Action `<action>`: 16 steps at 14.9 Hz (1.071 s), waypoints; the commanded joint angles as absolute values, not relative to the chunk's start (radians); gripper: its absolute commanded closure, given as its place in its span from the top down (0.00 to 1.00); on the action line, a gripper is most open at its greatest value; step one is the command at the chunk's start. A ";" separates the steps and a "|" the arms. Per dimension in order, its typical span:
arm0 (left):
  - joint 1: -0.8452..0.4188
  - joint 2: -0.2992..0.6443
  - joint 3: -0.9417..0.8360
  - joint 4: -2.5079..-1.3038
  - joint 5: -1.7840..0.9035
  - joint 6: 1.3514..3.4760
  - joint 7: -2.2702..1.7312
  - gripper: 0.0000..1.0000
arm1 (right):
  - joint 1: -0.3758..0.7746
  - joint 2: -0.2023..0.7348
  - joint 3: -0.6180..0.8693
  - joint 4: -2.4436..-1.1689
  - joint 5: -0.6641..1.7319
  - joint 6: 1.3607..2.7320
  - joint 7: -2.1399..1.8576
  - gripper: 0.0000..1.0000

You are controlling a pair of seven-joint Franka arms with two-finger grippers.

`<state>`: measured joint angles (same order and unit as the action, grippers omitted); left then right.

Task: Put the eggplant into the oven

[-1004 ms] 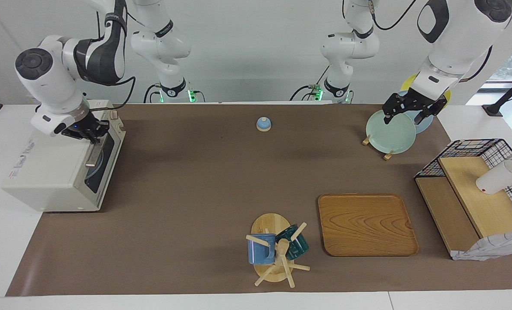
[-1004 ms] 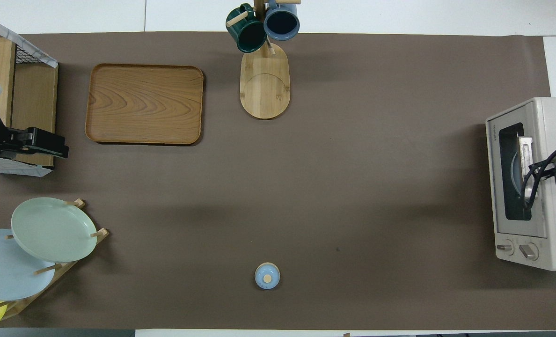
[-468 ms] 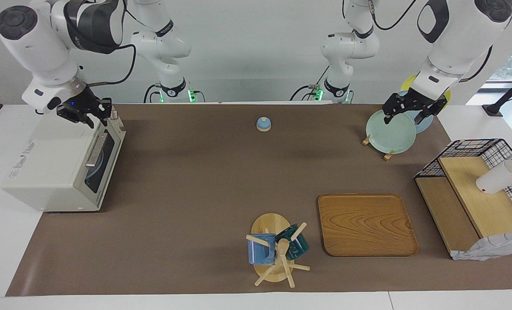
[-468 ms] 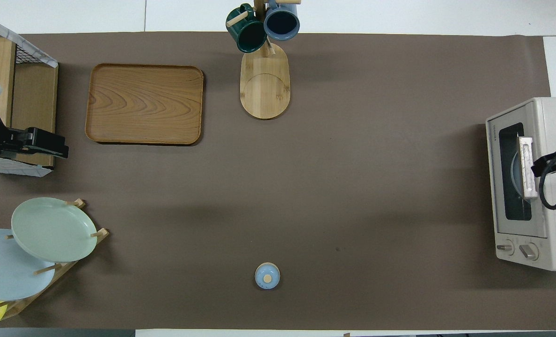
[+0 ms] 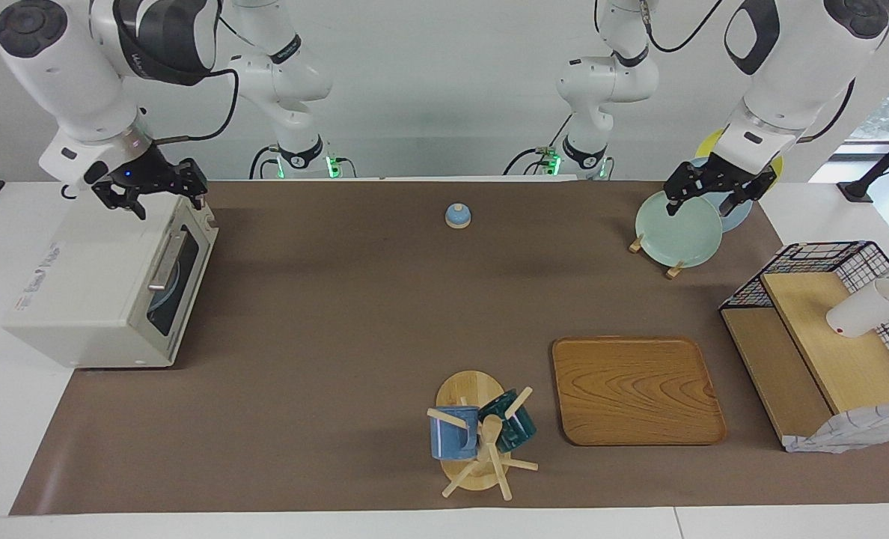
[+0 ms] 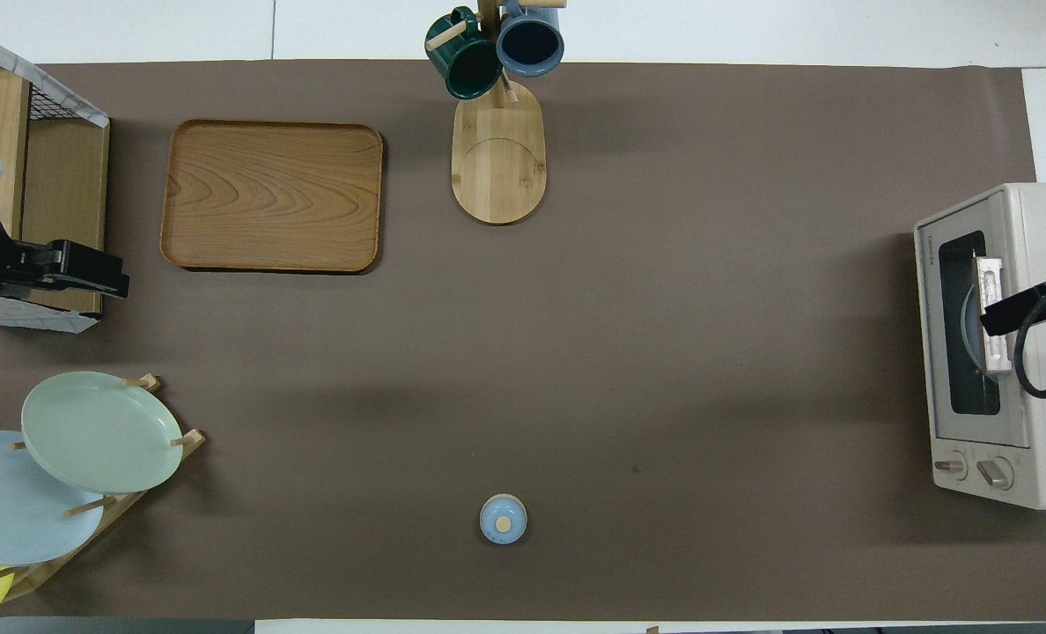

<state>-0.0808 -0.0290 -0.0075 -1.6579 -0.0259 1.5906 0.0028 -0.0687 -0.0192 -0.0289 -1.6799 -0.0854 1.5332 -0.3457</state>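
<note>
The off-white oven (image 5: 93, 292) stands at the right arm's end of the table, also in the overhead view (image 6: 1007, 352). Its dark glass door (image 5: 175, 281) is shut, with the metal bar handle (image 5: 164, 262) across it. The eggplant is out of view. Only a pale round rim shows through the glass (image 6: 966, 328). My right gripper (image 5: 149, 198) hangs open and empty in the air over the oven's top edge above the door. My left gripper (image 5: 703, 202) waits open and empty over the plate rack.
A rack with a green plate (image 5: 678, 228), a blue one and a yellow one stands at the left arm's end. A wooden tray (image 5: 635, 389), a mug tree (image 5: 482, 434), a small blue lidded jar (image 5: 457, 215) and a wire shelf unit (image 5: 819, 337) stand on the brown mat.
My right gripper has risen from the oven door's handle to the air above the oven's top edge. The left arm has not moved.
</note>
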 commanded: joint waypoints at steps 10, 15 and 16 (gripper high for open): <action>-0.080 -0.035 -0.005 -1.658 -0.028 1.588 -0.003 1.00 | 0.015 0.038 -0.068 -1.551 -0.049 1.447 -0.177 1.00; -0.080 -0.035 -0.005 -1.658 -0.028 1.588 -0.003 1.00 | 0.000 0.038 -0.069 -1.551 0.008 1.431 -0.141 1.00; -0.080 -0.035 -0.005 -1.658 -0.028 1.588 -0.003 1.00 | 0.000 0.038 -0.069 -1.551 0.008 1.431 -0.140 1.00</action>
<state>-0.0808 -0.0290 -0.0075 -1.6578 -0.0259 1.5906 0.0028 0.0095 0.0236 -0.0650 -1.5775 -0.0207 1.4541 -0.1573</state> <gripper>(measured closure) 0.000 0.000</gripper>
